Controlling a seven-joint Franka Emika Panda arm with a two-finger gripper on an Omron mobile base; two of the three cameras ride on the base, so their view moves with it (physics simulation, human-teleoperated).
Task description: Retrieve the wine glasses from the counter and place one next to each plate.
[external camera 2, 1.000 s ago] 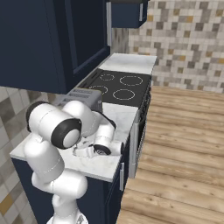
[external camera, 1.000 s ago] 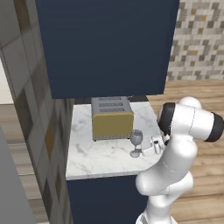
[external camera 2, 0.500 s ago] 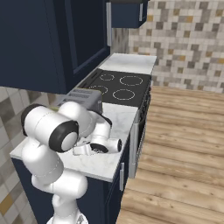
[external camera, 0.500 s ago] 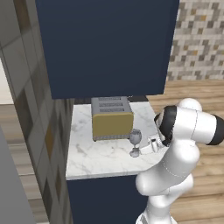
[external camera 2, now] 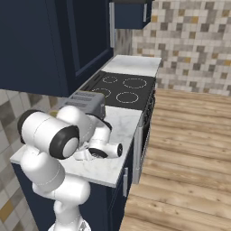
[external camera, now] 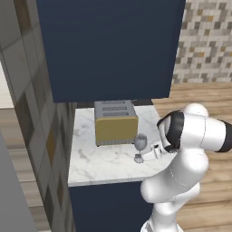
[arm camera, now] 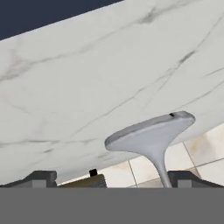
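Observation:
One smoky-grey wine glass (external camera: 140, 144) stands upright on the short marble counter (external camera: 102, 165), just in front of the toaster's right corner. My gripper (external camera: 153, 152) sits low at the glass's right side, level with its stem, jaws open. In the hand view, which is rolled over, the glass's round foot (arm camera: 149, 133) rests against the marble counter (arm camera: 87, 83). Its thin stem runs down between my fingertips, close to the right fingertip (arm camera: 187, 176); the gripper (arm camera: 113, 179) is open around it without touching. The plates are out of view.
A yellow-sided toaster (external camera: 115, 122) stands at the back of the counter under tall navy cabinets. A black stove top (external camera 2: 122, 88) adjoins the counter (external camera 2: 124, 124) further along. A tiled wall borders the counter's left end, and wooden floor lies to the right.
The hand has crept a little to the left, closer to the glass's stem. The glass and toaster stand where they were, and the jaws stay open.

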